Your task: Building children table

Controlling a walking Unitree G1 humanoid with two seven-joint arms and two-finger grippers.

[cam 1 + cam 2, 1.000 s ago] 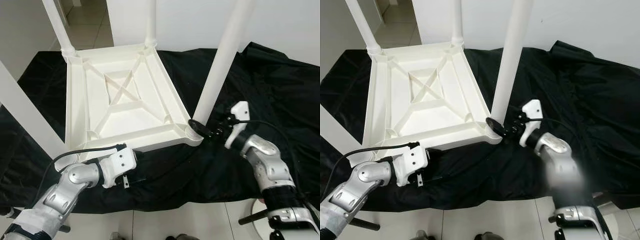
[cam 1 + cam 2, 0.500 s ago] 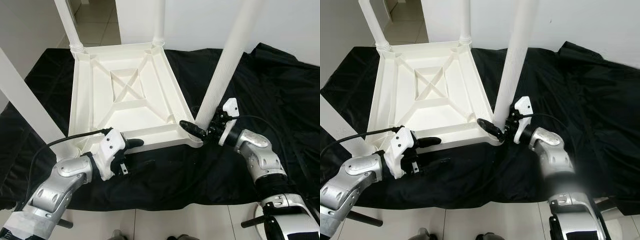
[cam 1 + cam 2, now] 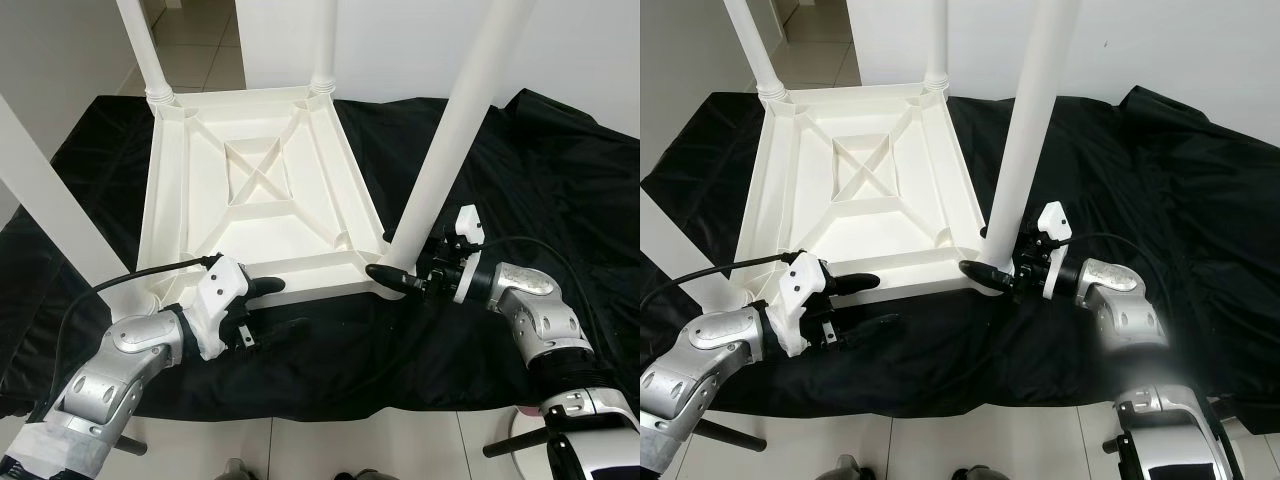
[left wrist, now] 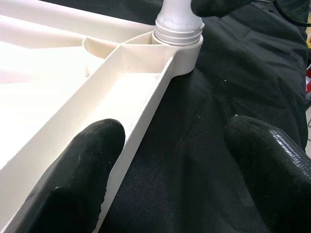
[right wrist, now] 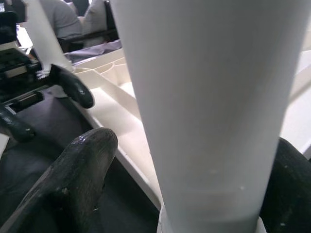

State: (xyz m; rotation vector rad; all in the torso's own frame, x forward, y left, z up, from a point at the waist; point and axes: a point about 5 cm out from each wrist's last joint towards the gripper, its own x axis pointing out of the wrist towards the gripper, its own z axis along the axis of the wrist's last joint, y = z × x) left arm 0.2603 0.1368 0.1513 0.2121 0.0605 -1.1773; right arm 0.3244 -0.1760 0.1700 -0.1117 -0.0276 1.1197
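A white children's table lies upside down on a black cloth, its legs pointing up. My right gripper is at the base of the near right leg, just above its socket. It is open, with one finger on each side of the leg and a gap on the side that shows. My left gripper is open across the table's near edge: one finger over the rim, the other over the cloth.
Three more legs stand up: near left, far left and far right. The cloth hangs over the front edge above a tiled floor. A white wall is behind.
My left gripper came up from the cloth onto the table's near rim and opened across it. My right wrist swung lower and to the right, with its fingers still at the leg's base.
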